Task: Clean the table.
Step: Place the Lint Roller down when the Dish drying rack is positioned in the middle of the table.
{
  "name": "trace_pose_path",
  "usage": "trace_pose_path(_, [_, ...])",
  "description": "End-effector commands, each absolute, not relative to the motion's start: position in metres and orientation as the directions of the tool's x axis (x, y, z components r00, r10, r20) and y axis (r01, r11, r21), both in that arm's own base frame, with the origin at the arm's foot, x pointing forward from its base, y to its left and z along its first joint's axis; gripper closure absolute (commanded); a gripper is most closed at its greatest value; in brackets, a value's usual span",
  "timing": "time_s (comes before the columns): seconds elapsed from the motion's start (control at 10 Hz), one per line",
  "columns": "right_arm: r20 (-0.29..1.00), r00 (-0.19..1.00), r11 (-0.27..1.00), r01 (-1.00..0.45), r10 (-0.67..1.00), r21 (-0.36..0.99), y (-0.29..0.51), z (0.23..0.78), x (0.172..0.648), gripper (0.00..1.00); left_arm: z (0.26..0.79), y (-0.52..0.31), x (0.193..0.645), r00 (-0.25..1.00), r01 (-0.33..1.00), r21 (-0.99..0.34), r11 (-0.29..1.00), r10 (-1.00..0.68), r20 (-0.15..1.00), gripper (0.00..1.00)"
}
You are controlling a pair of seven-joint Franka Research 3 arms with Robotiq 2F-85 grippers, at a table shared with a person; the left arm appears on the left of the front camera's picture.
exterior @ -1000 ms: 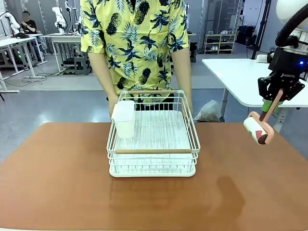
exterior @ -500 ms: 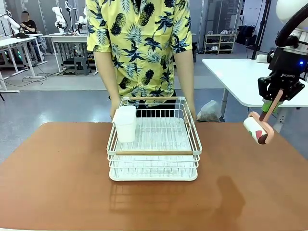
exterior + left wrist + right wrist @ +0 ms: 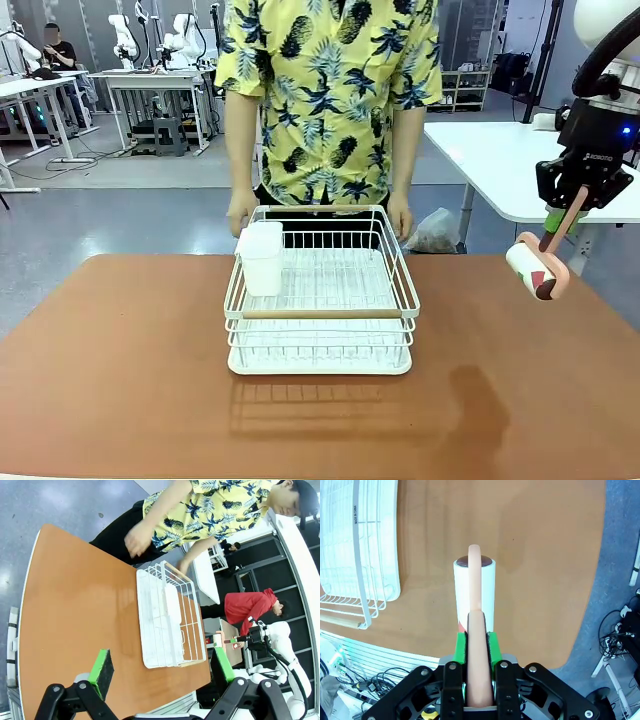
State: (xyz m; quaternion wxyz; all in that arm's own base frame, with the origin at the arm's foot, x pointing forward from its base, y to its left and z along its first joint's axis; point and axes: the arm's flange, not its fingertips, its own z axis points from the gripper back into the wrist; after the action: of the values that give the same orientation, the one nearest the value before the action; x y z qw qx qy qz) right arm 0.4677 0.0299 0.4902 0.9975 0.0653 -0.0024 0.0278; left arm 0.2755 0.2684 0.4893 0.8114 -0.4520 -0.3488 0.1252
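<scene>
The reddish-brown table (image 3: 120,380) spans the front view, and its top also shows from the left wrist (image 3: 75,610) and under the right wrist (image 3: 540,555). My right gripper (image 3: 566,214) hangs above the table's right edge, shut on the pink handle of a lint roller (image 3: 532,268). In the right wrist view my right gripper (image 3: 475,645) pinches that handle, with the white lint roller (image 3: 474,587) held above the tabletop. My left gripper (image 3: 162,666) stands open high over the table's left end, nothing between its green pads.
A white wire dish rack (image 3: 320,300) with a white cup holder (image 3: 262,257) stands at mid-table, a person's hands (image 3: 401,218) beside its far rim. The rack (image 3: 167,615) also shows from the left wrist. A white table (image 3: 500,160) stands at back right.
The person has shifted to the right and the dish rack has come down slightly, now resting on the table. My right gripper and the lint roller have not moved.
</scene>
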Motion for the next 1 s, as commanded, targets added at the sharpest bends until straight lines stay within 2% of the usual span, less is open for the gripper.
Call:
trace_pose_path(0.0, [0.008,0.998,0.988,-0.069,0.069,0.136,0.0312,0.4937,0.4693,0.79,0.4901,0.2697,0.2735,0.720,0.128,-0.818,0.560,0.515,0.465,0.00])
trace_pose_path(0.9, [0.008,0.998,0.988,-0.069,0.069,0.136,0.0312,0.4937,0.4693,0.79,0.4901,0.2697,0.2735,0.720,0.128,-0.818,0.560,0.515,0.465,0.00])
